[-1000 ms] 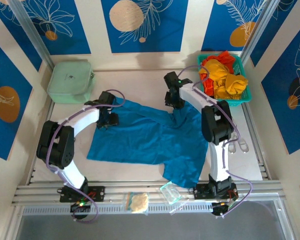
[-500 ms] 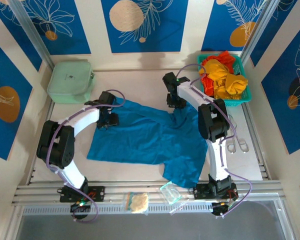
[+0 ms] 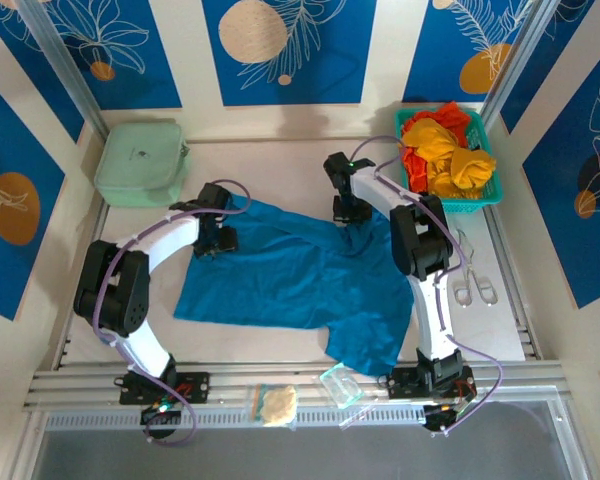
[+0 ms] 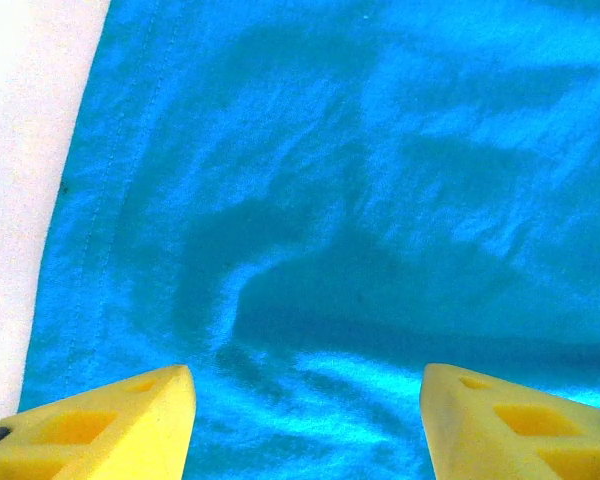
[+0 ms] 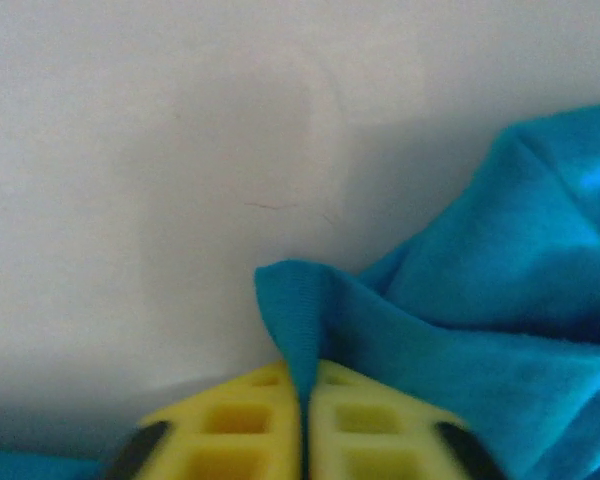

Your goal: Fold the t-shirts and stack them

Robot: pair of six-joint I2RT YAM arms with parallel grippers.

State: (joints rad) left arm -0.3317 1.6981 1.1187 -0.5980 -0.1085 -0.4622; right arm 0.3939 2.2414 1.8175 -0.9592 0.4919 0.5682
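A deep teal-blue cloth t-shirt (image 3: 300, 275) lies spread and rumpled across the middle of the pale tabletop (image 3: 280, 170) in the overhead view, its lower right part reaching toward the bottom edge of the frame. The right claw (image 5: 302, 400) sits at the shirt's upper right corner. Its yellow fingers are clenched together on a raised fold of the blue cloth, which stands up as a small peak between them, with bare tabletop beyond. The left claw (image 4: 305, 400) is at the shirt's upper left corner, released. Its two yellow fingers stand wide apart over wrinkled blue cloth, with the stitched hem and a strip of tabletop at the left of the wrist view; whether they touch the cloth I cannot tell. Crumpled yellow-orange and red t-shirts (image 3: 445, 145) fill a teal plastic mesh basket (image 3: 458, 205) in the upper right. A pale green rounded zip case (image 3: 140, 162) rests in the upper left.
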